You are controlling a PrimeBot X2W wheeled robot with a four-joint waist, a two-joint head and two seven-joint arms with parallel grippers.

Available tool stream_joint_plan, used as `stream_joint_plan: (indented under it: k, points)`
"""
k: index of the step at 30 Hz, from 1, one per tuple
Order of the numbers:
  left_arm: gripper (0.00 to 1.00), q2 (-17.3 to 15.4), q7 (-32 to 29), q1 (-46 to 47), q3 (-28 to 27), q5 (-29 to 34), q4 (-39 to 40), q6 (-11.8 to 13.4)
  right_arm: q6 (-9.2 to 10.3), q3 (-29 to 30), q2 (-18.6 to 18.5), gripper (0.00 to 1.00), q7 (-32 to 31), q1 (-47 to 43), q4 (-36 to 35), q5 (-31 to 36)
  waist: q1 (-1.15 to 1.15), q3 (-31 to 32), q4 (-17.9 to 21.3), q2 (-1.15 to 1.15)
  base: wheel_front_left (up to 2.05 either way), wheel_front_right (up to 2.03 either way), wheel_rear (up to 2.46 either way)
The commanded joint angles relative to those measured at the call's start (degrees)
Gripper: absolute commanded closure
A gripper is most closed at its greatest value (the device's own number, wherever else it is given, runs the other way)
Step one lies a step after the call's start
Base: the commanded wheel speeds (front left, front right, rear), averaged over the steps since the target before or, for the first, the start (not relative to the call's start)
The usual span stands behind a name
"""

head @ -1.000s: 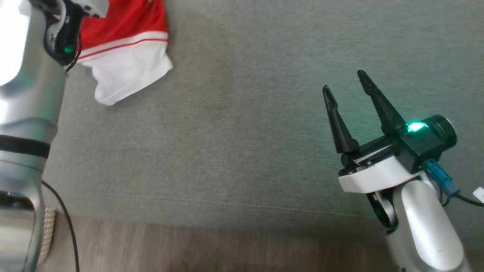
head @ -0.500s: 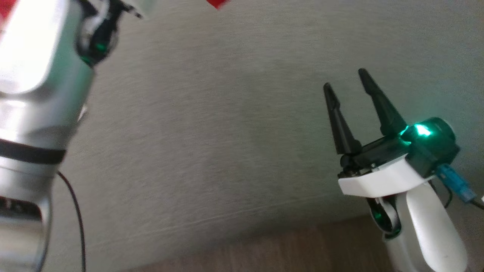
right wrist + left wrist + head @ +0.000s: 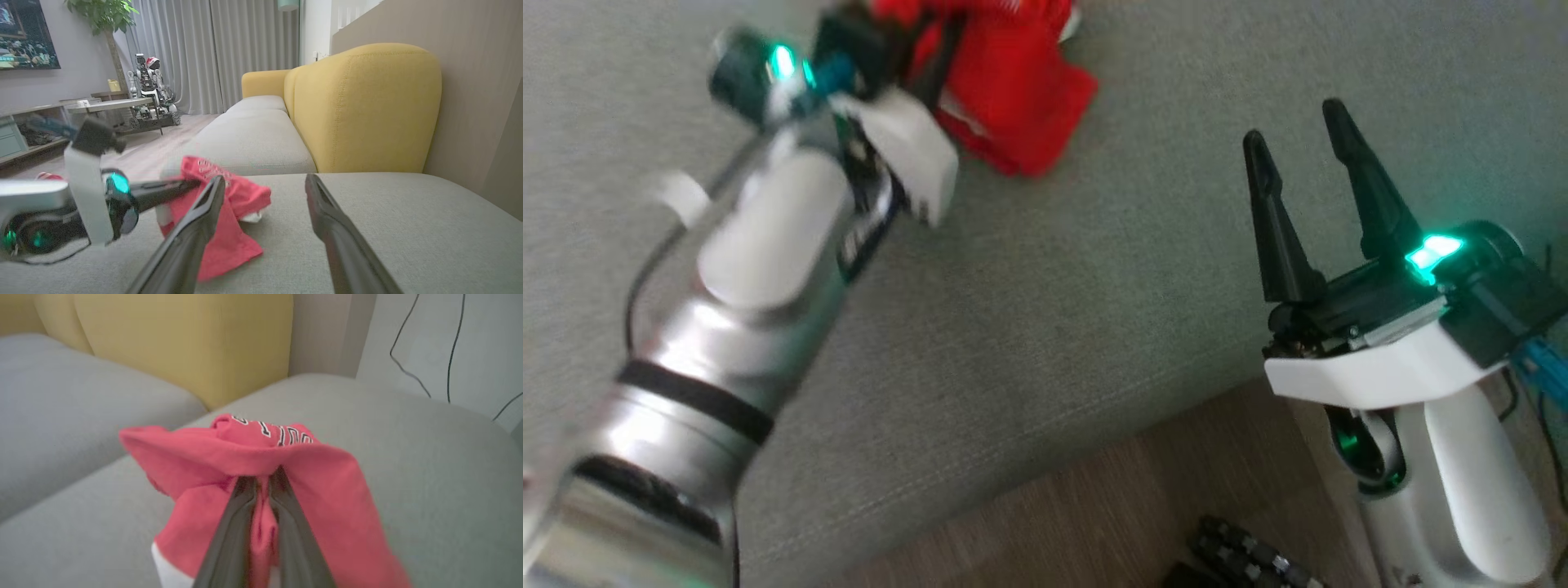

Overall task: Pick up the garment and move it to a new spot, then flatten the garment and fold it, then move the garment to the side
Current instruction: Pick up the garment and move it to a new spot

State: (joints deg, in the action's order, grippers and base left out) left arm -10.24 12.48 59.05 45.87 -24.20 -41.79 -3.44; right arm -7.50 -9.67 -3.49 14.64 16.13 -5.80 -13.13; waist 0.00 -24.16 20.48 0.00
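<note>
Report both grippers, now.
Left gripper: shut on the garment.
Right gripper: open, holding nothing.

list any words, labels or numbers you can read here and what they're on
Garment: white, black-edged lettering along a fold, creased and partly hidden; not readable.
Wall picture: too small and blurred to tell any text.
No other text readable.

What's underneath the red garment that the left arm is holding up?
The red and white fabric garment hangs from the left end effector over the grey fabric sofa cushion. The cushion patch directly beneath is covered by cloth, so anything there is hidden.
</note>
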Motion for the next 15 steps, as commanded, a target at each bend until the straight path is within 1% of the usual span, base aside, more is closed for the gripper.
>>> stream_joint_plan:
  k: [1, 3, 4, 5, 6, 9, 12, 15]
  points:
    - [1.0, 0.28, 0.81, 0.76, -0.74, 0.33, -0.23, 0.06, 0.01, -1.14, 0.61, 0.0, 0.36, 1.3, -2.17, -0.57, 0.0, -2.4, 1.9, 0.0, 0.0, 0.0, 0.0]
    - [1.0, 1.7, 1.41, -0.28, 0.26, 0.7, -3.17, -0.23, 0.01, -1.13, 0.61, 0.0, 0.36, 1.45, -2.09, -0.74, 0.0, -2.74, 1.9, 0.0, 0.0, 0.0, 0.0]
    - [0.68, 2.41, 1.68, -0.68, 0.55, 0.75, -4.29, -0.35, 0.01, -1.1, 0.61, 0.0, 0.36, 1.47, -1.96, -0.74, 0.0, -2.78, 1.79, 0.0, 0.0, 0.0, 0.0]
    - [0.07, 3.12, 1.92, -1.06, 0.67, 0.61, -5.04, -0.55, 0.01, -1.03, 0.61, 0.0, 0.36, 1.44, -1.79, -0.66, 0.0, -2.7, 1.51, 0.0, 0.0, 0.0, 0.0]
    - [0.0, 3.76, 2.12, -1.43, 0.72, 0.5, -5.44, -0.67, 0.01, -0.97, 0.61, 0.0, 0.36, 1.4, -1.56, -0.53, 0.0, -2.47, 1.13, 0.0, 0.0, 0.0, 0.0]
    - [0.0, 5.15, 2.45, -2.72, 0.02, 0.03, -4.64, -0.77, 0.01, -0.76, 0.61, 0.0, 0.36, 1.14, -0.77, 0.01, 0.0, -1.02, -0.53, 0.0, 0.0, 0.0, 0.0]
    - [0.0, 5.65, 2.49, -5.57, -2.91, 0.22, 1.59, 0.27, 0.01, -0.38, 0.61, 0.0, 0.36, 0.54, 0.14, 0.65, 0.0, 1.35, -3.02, 0.0, 0.0, 0.0, 0.0]
    - [0.0, 5.24, 2.5, -10.92, -6.47, 1.38, 9.29, 1.66, 0.01, 0.05, 0.61, 0.0, 0.36, -0.69, 1.43, 1.5, 0.0, 4.38, -6.1, 0.0, 0.0, 0.0, 0.0]
